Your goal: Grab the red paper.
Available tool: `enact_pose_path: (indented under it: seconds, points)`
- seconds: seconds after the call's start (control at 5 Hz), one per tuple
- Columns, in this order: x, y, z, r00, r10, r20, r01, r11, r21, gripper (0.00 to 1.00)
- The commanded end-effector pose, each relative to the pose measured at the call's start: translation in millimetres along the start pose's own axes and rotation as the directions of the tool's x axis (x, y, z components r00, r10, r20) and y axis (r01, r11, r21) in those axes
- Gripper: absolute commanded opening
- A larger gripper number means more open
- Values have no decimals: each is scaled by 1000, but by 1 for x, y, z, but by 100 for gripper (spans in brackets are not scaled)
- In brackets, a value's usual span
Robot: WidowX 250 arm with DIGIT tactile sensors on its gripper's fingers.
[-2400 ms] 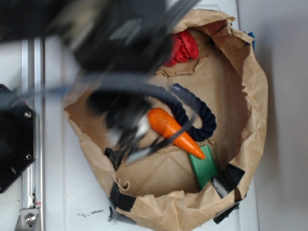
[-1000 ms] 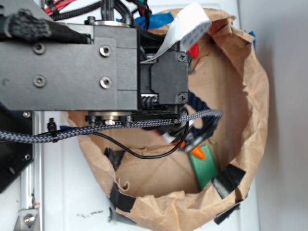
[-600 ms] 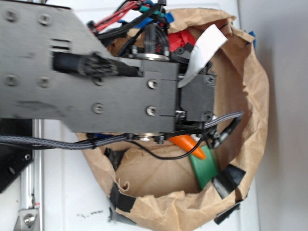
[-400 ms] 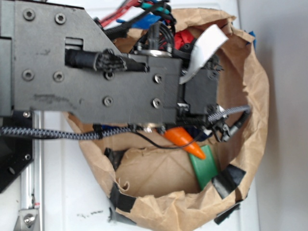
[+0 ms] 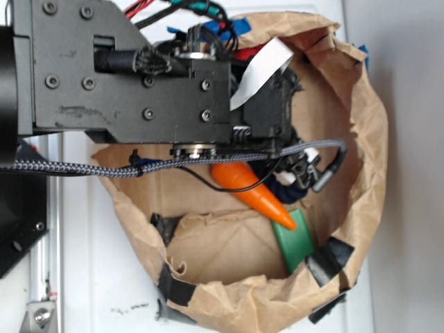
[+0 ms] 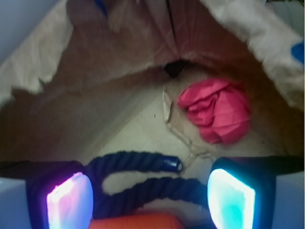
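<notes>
1. The red paper (image 6: 217, 116) is a crumpled wad, bright red (pinkish in the wrist view), with deep folds and creases.
2. It is roughly ball-shaped, loosely bunched.
3. It lies on the floor of the brown paper bag (image 6: 119, 90), close to the bag's wall and a corner fold.
4. Nothing touches it from above.

The exterior view looks straight down from high up at the brown paper bag (image 5: 368, 139), and the big black arm (image 5: 125, 76) fills the upper left of the frame. The wrist view sits low inside the bag, very close, looking mostly down at its floor. Both views show the carrot (image 5: 253, 191), low in the wrist frame, and the dark blue rope (image 6: 143, 179)
</notes>
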State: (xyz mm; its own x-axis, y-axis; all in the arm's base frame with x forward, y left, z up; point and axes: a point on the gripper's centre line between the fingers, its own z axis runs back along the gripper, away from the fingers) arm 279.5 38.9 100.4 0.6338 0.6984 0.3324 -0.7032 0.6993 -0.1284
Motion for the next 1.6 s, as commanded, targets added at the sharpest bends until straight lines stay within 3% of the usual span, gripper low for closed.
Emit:
enact_pose_path:
  seconds: [0.0,0.4,0.6,0.8,1.4]
  points:
    - [12,8,-15,999,37,10,-38,999,15,100]
    - [34,14,-25,998,68,13,-68,997,42,100]
    - [29,37,-27,993,112,26,-114,986,121,100]
    - [21,34,-25,985,168,43,-174,960,221,100]
    - [21,34,-25,985,168,43,-174,960,221,100]
